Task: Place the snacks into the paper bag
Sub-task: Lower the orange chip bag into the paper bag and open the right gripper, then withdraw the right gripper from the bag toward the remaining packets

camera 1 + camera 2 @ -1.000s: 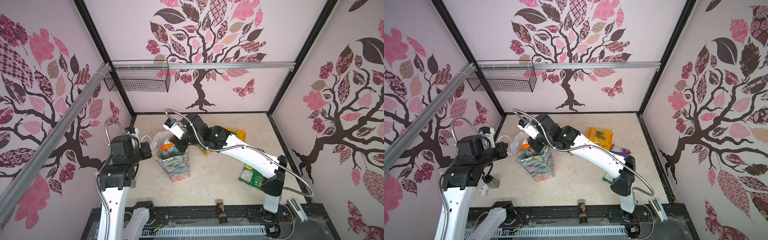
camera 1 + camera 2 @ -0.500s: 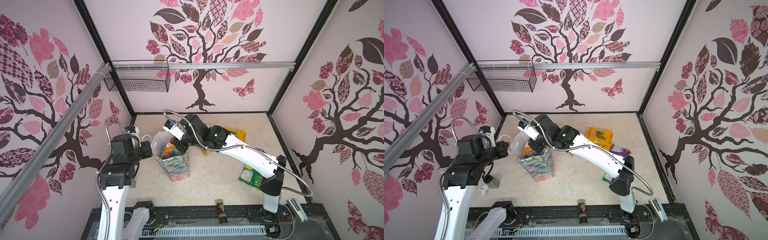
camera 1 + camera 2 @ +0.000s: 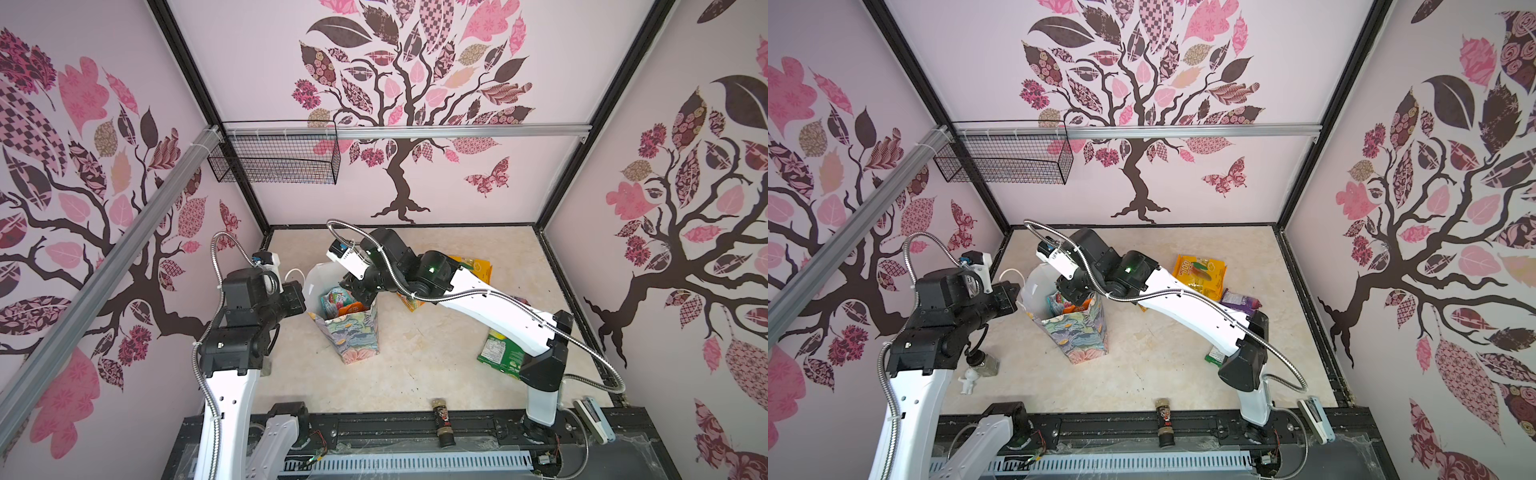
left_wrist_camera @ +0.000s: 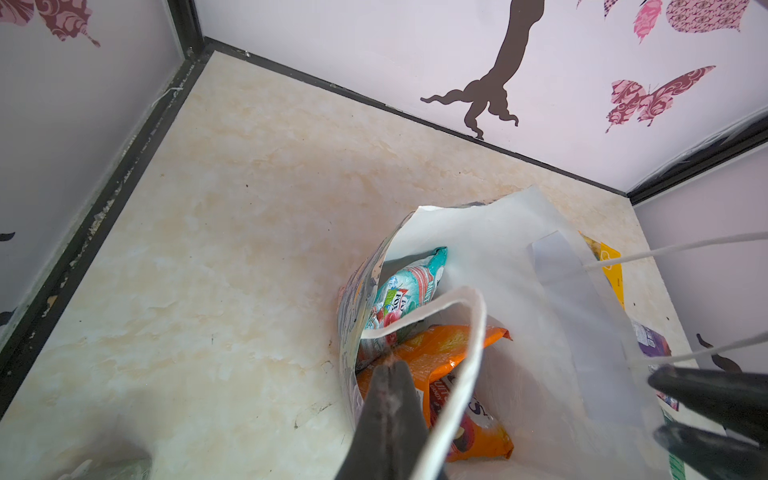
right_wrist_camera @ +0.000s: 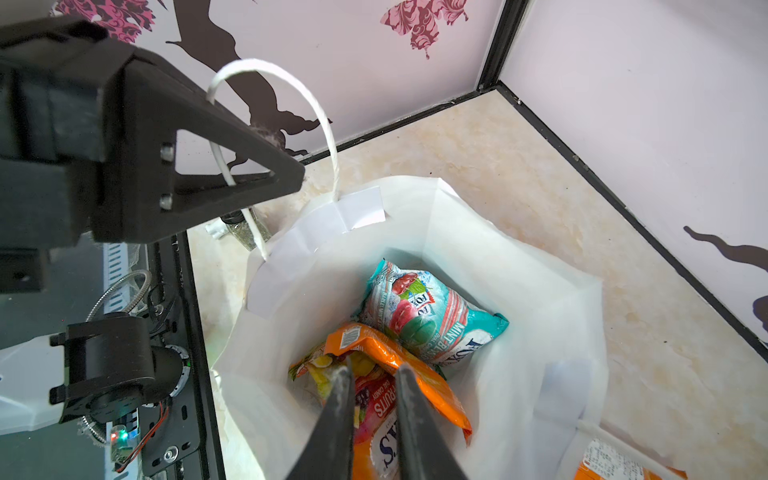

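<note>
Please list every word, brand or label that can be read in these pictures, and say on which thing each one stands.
"MINT-BE", then cut off: on the teal packet inside the paper bag.
"FOX": on the same teal packet, logo only partly seen.
"RUITS" and "CANDY": on the orange packet, start of the word hidden.
Too blurred to read: the print on the yellow packet.
Too small to read: the label of the small dark bottle.

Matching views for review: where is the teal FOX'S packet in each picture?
In a top view: teal packet inside the paper bag, left of centre.
In a top view: teal packet in the bag's mouth.
Left wrist: teal packet right of centre, against the bag's wall.
Right wrist: teal packet mid-picture.
Shared landmark: the orange packet beside it.
</note>
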Available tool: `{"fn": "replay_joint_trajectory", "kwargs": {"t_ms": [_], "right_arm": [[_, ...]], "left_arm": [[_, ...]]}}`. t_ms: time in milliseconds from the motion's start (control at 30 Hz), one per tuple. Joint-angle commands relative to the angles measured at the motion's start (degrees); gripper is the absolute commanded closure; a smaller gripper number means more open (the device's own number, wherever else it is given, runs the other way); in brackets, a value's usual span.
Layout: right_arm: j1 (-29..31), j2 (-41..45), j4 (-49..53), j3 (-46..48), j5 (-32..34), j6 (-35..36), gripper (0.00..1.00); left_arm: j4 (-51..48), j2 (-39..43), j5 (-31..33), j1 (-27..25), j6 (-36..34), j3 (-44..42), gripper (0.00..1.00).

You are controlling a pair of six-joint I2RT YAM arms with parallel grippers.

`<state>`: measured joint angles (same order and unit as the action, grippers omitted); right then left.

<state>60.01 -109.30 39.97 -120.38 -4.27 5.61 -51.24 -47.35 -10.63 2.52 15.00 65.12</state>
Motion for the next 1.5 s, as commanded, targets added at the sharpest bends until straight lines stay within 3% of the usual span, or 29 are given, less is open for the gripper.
{"fn": "replay_joint_trajectory", "kwargs": {"t_ms": [0,200,400,467,533,600,733,900,1067,1300,1467], "right_arm": [[0.29,-2.15,-0.23,-2.50,0.10,0.54,0.78],[0.31,-0.50,-1.53,-1.21,2.21,-0.34,0.76],[0.29,11.62,-14.24,11.19,5.00,-5.68,0.67],[0.30,16.95,-18.85,15.96,6.03,-7.71,0.52],[0.29,22.60,-21.15,20.77,6.42,-9.06,0.48],[0.30,27.10,-19.88,23.88,8.06,-10.12,0.36],[0.29,35.12,-17.22,32.34,20.21,-15.10,0.13],[0.20,40.58,-18.50,45.28,31.63,-17.73,0.01],[0.20,40.82,-16.03,49.83,37.75,-18.93,0.01],[-2.30,43.21,-6.81,55.43,43.13,-27.34,0.00],[-7.45,48.06,-6.74,65.94,37.66,-36.49,0.00]], "left_arm": [[2.63,0.07,-0.53,-0.22,-0.09,-1.70,1.00],[2.22,0.00,-0.53,-0.17,-0.06,-1.47,1.00],[2.88,1.12,-0.82,-0.16,0.70,-1.89,1.00],[3.81,1.28,-1.33,-0.15,1.16,-2.03,1.00],[5.44,1.29,-2.77,-0.21,1.77,-2.69,1.00],[6.90,1.07,-3.92,-0.21,1.88,-3.51,1.00],[8.02,-0.05,-3.86,-0.24,1.65,-3.65,1.00],[7.88,-0.10,-4.38,-0.24,1.64,-2.73,1.00],[11.23,1.31,-5.47,-0.27,3.36,-4.31,1.00],[11.38,-0.43,-5.19,-0.25,2.53,-5.70,1.00],[10.20,-0.66,-4.51,-0.25,1.34,-4.91,1.00]]}}
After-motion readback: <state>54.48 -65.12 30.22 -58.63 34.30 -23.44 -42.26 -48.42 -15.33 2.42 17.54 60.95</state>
